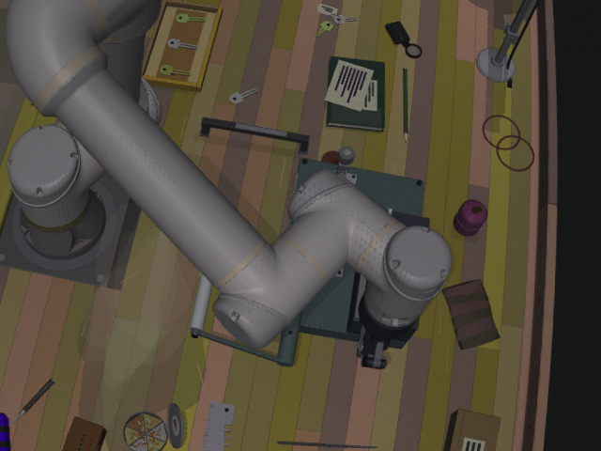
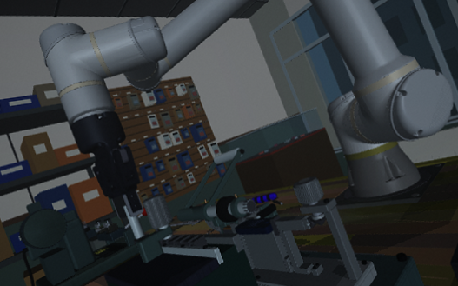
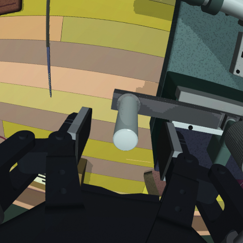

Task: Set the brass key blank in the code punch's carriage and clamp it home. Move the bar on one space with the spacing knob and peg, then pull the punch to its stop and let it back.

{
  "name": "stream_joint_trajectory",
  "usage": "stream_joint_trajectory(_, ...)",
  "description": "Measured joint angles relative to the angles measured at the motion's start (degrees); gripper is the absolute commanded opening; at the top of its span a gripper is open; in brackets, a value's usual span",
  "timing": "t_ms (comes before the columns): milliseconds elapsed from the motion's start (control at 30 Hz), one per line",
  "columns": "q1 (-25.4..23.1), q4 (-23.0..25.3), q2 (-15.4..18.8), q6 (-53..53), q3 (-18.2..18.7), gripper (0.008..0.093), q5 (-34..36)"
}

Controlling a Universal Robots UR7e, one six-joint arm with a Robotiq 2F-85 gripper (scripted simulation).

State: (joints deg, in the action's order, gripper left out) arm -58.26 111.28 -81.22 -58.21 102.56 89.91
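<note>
A pale grey peg [image 3: 126,124] stands up from the end of a dark flat bar [image 3: 167,108] at the near edge of the code punch [image 1: 361,218]. My gripper [image 3: 123,142] is open around the peg and holds nothing; the peg stands between the fingers. From the second side camera the gripper [image 2: 131,216] points down at the peg [image 2: 136,229], beside a ribbed knob [image 2: 157,212]. A second ribbed knob [image 2: 308,191] sits on a grey bracket further along. The brass key blank is hidden from me.
My arm [image 1: 160,170] covers much of the punch from above. A long handle with a white roller [image 1: 200,303] juts from the punch's left side. A brown block [image 1: 470,313], a purple jar [image 1: 469,218] and a key tray [image 1: 182,44] sit around it.
</note>
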Motion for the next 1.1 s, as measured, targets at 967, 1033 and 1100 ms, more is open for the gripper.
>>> stream_joint_trajectory(967,-7.7,-10.6,-5.3,-7.7,-5.2,0.0580,0.0)
stream_joint_trajectory(1033,-9.7,-10.6,-5.8,-9.6,-4.9,0.0580,-0.1)
stream_joint_trajectory(1100,-10.5,-10.6,-5.9,-10.3,-4.8,0.0580,-0.1)
